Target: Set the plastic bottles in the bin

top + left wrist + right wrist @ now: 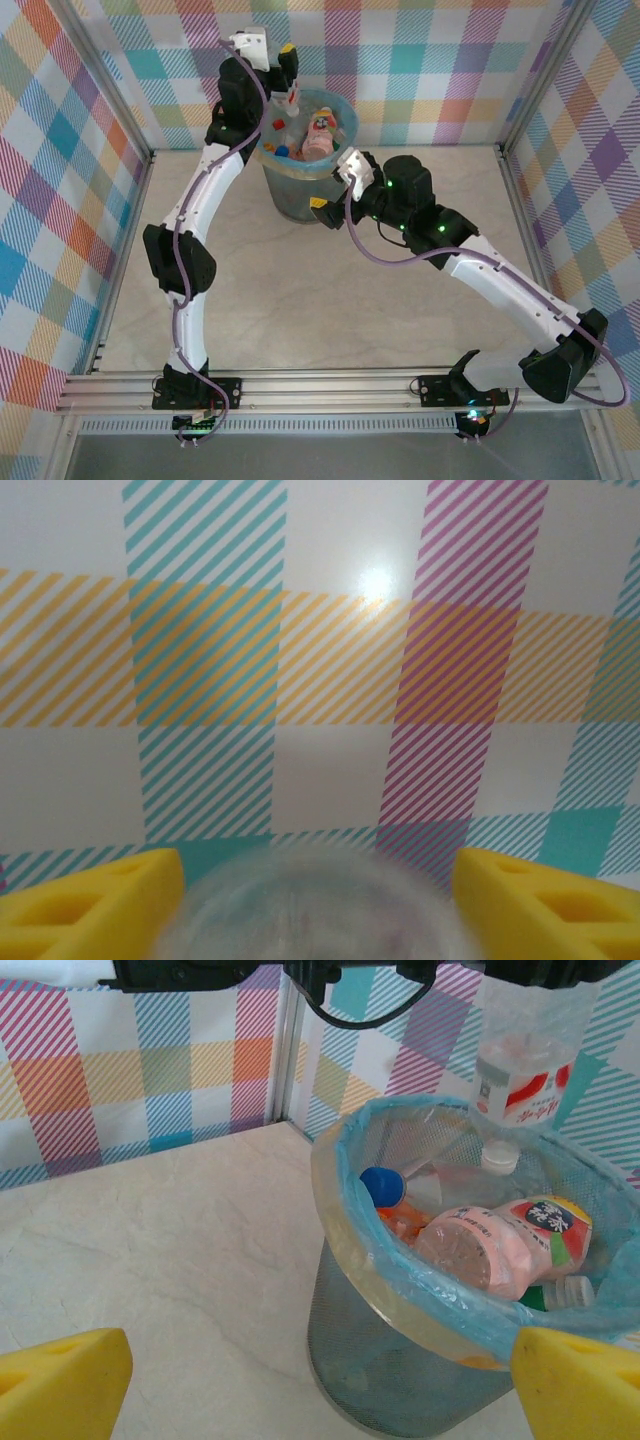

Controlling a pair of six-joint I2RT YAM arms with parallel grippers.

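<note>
right gripper (320,1400) spread wide, empty, just beside the bin (345,1210). bin holds a pink bottle (500,1245) and several more. above it, clear bottle (520,1070) hangs cap-down between left gripper (318,905) fingers; pinched or freed, cannot tell. table (300,320) bare of bottles: likely the last one.

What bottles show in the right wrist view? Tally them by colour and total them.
Clear bottle, red-white label: 1
Pink bottle: 1
Blue-capped bottle: 1
White-capped bottle, mostly hidden: 1
Total: 4 distinguishable; the bin may hide more.
</note>
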